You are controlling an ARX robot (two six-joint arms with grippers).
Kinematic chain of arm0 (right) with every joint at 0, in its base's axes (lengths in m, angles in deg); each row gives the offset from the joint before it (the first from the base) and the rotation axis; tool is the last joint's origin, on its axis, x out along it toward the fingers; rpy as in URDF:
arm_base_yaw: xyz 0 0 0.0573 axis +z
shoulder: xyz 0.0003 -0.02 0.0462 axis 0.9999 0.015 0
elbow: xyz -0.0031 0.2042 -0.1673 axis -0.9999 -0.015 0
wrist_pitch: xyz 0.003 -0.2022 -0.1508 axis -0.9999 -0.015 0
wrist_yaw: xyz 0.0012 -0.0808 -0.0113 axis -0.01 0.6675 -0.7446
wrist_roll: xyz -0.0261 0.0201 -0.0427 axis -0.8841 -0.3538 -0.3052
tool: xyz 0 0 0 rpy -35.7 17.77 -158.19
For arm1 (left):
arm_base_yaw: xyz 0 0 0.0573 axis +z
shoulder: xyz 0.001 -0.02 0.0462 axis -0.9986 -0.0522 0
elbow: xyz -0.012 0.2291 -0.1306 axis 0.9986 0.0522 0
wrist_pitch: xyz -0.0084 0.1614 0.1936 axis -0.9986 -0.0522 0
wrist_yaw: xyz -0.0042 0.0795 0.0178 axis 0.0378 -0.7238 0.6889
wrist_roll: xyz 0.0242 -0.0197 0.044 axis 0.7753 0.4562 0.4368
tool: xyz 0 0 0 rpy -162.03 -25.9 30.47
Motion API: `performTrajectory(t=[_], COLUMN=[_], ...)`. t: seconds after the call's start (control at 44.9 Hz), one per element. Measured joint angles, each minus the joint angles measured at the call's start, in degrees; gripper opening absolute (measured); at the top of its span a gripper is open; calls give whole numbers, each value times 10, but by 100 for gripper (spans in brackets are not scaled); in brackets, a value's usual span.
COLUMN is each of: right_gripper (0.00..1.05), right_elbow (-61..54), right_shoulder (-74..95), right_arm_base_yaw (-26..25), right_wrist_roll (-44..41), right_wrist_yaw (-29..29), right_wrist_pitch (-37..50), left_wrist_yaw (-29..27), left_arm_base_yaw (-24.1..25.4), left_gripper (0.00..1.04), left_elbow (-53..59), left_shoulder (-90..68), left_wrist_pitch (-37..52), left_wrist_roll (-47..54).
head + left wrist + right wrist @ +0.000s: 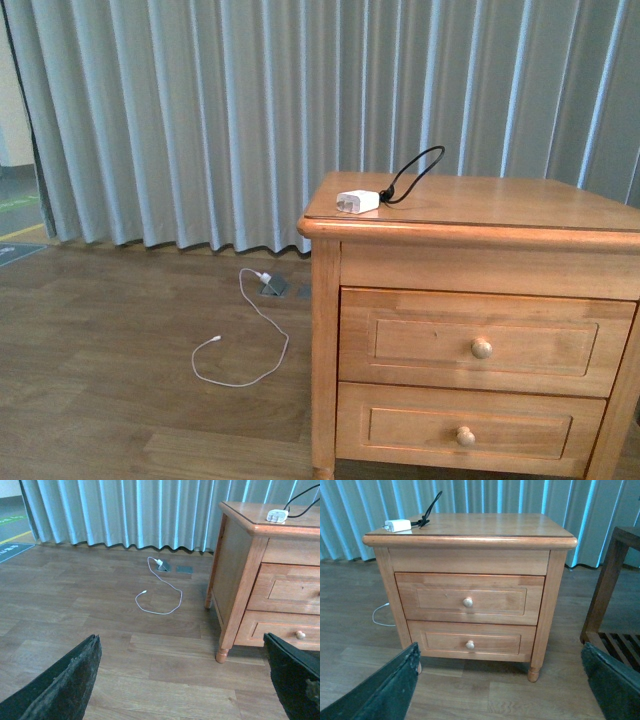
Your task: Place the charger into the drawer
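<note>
The charger (358,201) is a small white plug block lying on the left front corner of the wooden nightstand's top, its black cable (415,172) looping up behind it. It also shows in the left wrist view (277,515) and the right wrist view (398,526). The drawer (485,340), the upper one with a round knob (468,602), is closed. My left gripper (182,680) is open above the floor, left of the nightstand. My right gripper (500,680) is open in front of the nightstand, low, facing the drawers. Neither arm shows in the front view.
A shallower lower drawer (468,432) is closed too. A long thin white cable (245,345) lies on the wood floor by a floor socket (273,286). Grey curtains (250,110) hang behind. A dark wooden stand (612,595) is right of the nightstand.
</note>
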Motion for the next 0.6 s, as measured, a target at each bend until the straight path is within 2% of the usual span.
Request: performTrajectory(t=[0.446, 0.512, 0.602], right_gripper=[96, 96, 96], right_elbow=[0, 20, 62], right_shoulder=[0, 47, 198], right_arm_base_yaw=[0, -16, -7], right_wrist_roll=[0, -25, -43], right_wrist_yaw=[0, -52, -63], right_wrist_pitch=[0, -29, 63], left_wrist_yaw=[0, 0, 0], left_arm_base_yaw=[0, 0, 0], left_gripper=[99, 99, 99], left_elbow=[0, 0, 0], left_shoulder=[0, 0, 0], left_wrist_pitch=[0, 0, 0], left_wrist_roll=[0, 0, 0])
